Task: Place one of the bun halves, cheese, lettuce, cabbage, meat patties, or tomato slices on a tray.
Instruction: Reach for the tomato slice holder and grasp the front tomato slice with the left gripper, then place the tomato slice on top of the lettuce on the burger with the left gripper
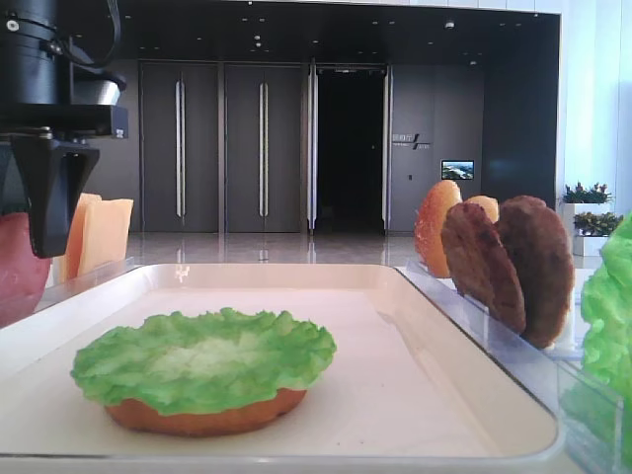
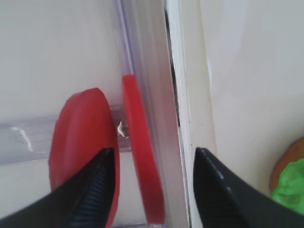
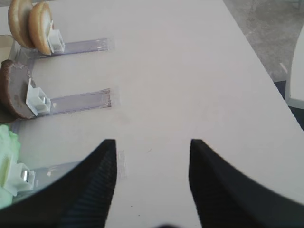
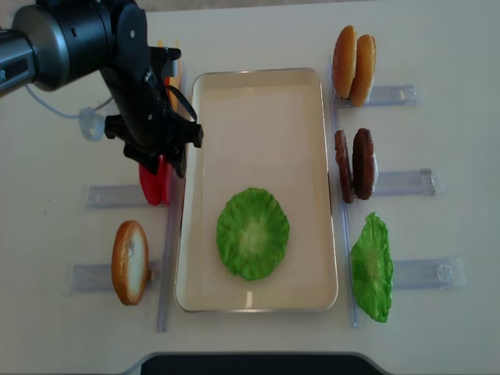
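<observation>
Because the tomato slices [image 2: 137, 147] stand on edge in their rack [image 2: 28, 142], the left hand [image 2: 152, 190] hangs released, apparently straddling the inner slice.

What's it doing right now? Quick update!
Left gripper open, straddling upright tomato slice in rack. Right gripper open, idle. Tray holds lettuce on bun; nothing blocking.

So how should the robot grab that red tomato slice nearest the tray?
Probably from above, pinching its two flat faces near the top edge. The tomato slice stands upright on edge in the clear rack, and the open left gripper straddles it already.
</observation>
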